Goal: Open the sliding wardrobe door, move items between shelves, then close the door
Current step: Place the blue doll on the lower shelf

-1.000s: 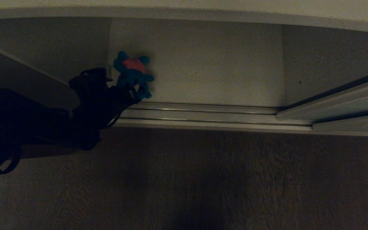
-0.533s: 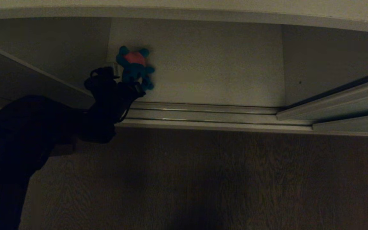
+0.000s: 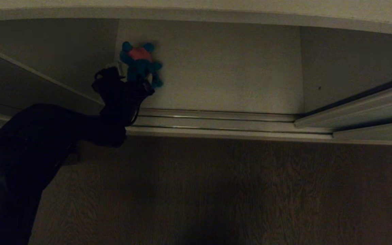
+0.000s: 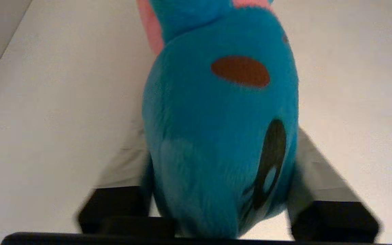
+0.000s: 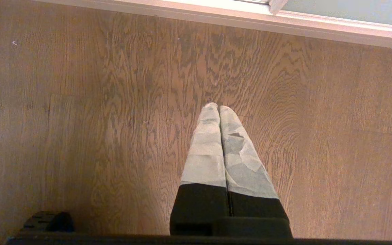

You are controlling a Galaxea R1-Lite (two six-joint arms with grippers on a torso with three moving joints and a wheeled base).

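Observation:
The teal-blue plush toy (image 3: 139, 63) with a pink back lies on the white shelf (image 3: 223, 75) at the wardrobe's far left, near the side wall. My left gripper (image 3: 134, 75) reaches in over the track from the left. Its fingers stand open on either side of the toy's body (image 4: 216, 112), about as wide apart as the body. In the left wrist view the toy fills the space between the pale fingers (image 4: 128, 163), over the shelf (image 4: 46, 102). The sliding wardrobe door (image 3: 369, 105) is slid to the right. My right gripper (image 5: 219, 107) hangs shut over the wooden floor, empty.
The ribbed metal floor track (image 3: 216, 122) runs along the wardrobe's front edge. In front of it lies dark wooden floor (image 3: 216, 190). A slanted panel edge (image 3: 29, 71) bounds the opening on the left. The door's pale panel (image 5: 352, 8) shows beyond the floor in the right wrist view.
My left arm has pushed farther into the wardrobe, carrying the teal-blue toy deeper onto the shelf. The fingers have spread apart around it.

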